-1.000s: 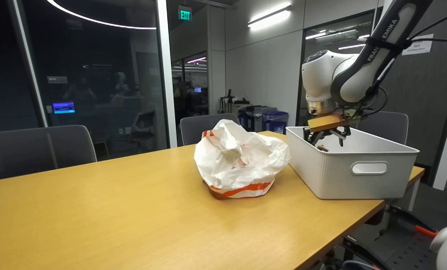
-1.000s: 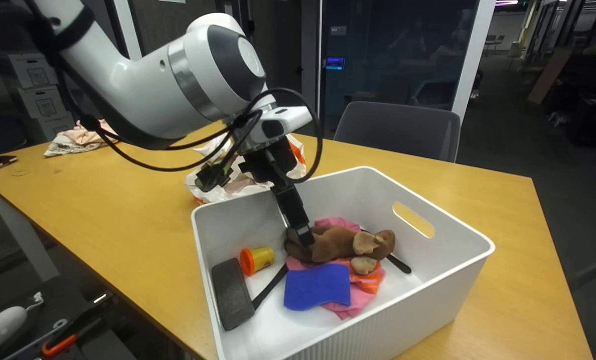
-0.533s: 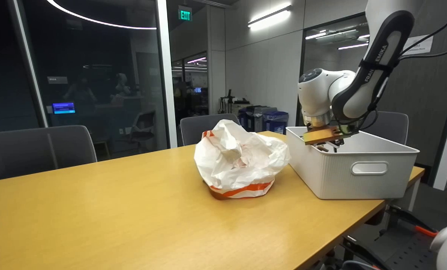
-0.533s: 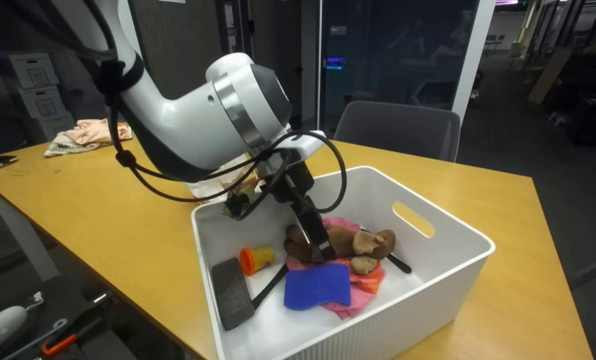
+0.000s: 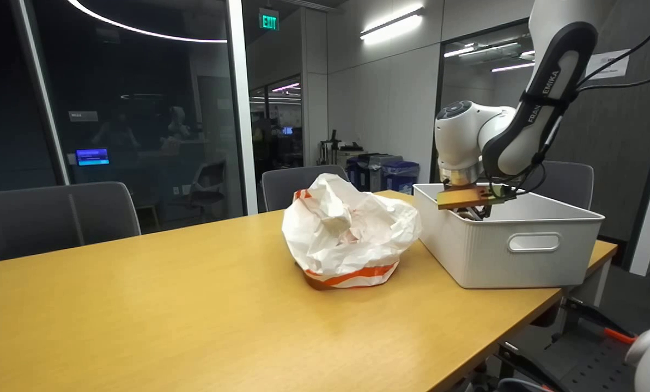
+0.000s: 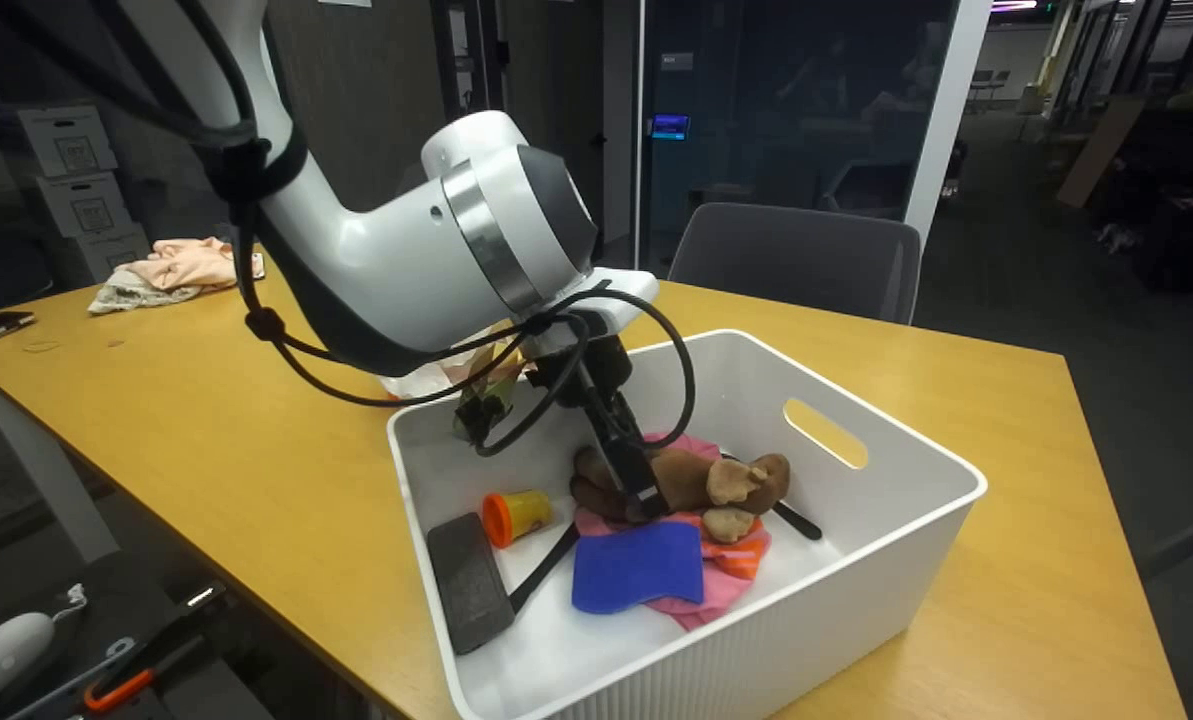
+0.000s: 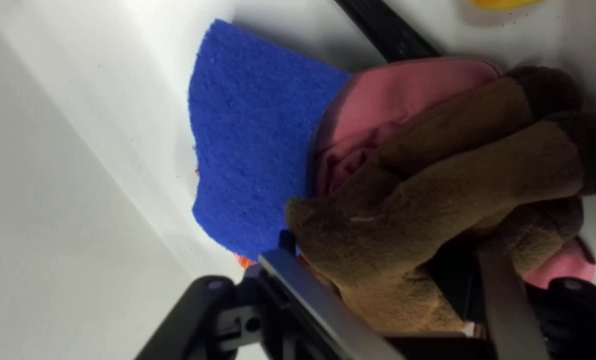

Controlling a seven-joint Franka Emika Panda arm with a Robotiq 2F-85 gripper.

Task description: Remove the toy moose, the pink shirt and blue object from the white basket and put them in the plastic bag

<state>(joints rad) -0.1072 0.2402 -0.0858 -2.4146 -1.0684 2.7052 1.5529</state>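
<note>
Brown moose (image 6: 692, 482), pink shirt (image 6: 718, 592), blue object (image 6: 638, 568)

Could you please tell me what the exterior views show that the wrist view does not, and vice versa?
Only the exterior views show the plastic bag, table and a dark grey block in the white basket.
Only the wrist view clearly shows both fingers of the gripper, part of the toy moose between them.
The wrist view and an exterior view share the moose, basket, pink shirt, blue object and yellow tub.

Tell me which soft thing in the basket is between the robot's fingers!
The brown toy moose: the gripper straddles it, while the blue object lies to one side and the pink shirt underneath.
</note>
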